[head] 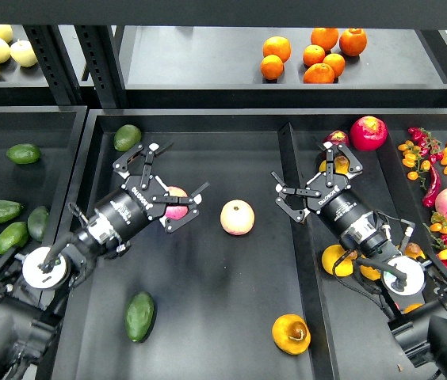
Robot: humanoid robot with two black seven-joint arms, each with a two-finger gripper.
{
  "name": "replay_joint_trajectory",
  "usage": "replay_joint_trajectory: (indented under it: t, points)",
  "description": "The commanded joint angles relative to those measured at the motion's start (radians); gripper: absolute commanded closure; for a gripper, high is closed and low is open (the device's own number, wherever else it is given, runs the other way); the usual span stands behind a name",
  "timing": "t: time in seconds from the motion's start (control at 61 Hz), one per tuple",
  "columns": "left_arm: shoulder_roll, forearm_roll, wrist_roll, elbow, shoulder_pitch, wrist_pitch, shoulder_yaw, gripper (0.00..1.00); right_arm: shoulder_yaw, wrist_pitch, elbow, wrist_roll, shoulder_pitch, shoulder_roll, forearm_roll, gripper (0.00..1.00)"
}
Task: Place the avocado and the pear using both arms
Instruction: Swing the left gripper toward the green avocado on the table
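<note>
The dark green avocado lies at the front left of the middle tray. The yellow-orange pear, with a brown blotch, lies at the front right of the same tray. My left gripper is open and empty, far behind the avocado, with a pink-and-yellow apple partly under its fingers. My right gripper is open and empty over the tray divider, far behind the pear.
A second apple sits mid-tray. A rounder green avocado lies at the back left. Several avocados fill the left bin. Oranges are on the shelf. A red fruit, chillies and small tomatoes are at the right.
</note>
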Motion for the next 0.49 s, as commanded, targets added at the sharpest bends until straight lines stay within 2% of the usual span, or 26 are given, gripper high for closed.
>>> replay_joint_trajectory:
  t: [0.0, 0.098, 0.213, 0.23, 0.476]
  points:
    - [0.189, -0.111, -0.001, -0.002, -0.087, 0.0, 0.126, 0.03, 0.0, 0.0, -0.007, -0.002, -0.001, 0.0, -0.001, 0.01]
    - [0.303, -0.16, -0.001, 0.003, -0.167, 0.0, 0.235, 0.03, 0.0, 0.0, -0.008, -0.002, -0.001, 0.0, -0.001, 0.01]
    - [0.373, -0.166, -0.001, 0.015, -0.233, 0.0, 0.322, 0.03, -0.005, 0.0, -0.01, -0.003, -0.003, 0.0, -0.001, 0.01]
    - [0.402, -0.166, -0.001, 0.019, -0.271, 0.0, 0.38, 0.03, -0.008, 0.0, -0.01, -0.003, -0.003, 0.0, -0.001, 0.01]
    - [0.501, -0.166, -0.001, 0.013, -0.396, 0.0, 0.597, 0.03, -0.011, 0.0, -0.01, -0.003, -0.003, 0.0, -0.001, 0.01]
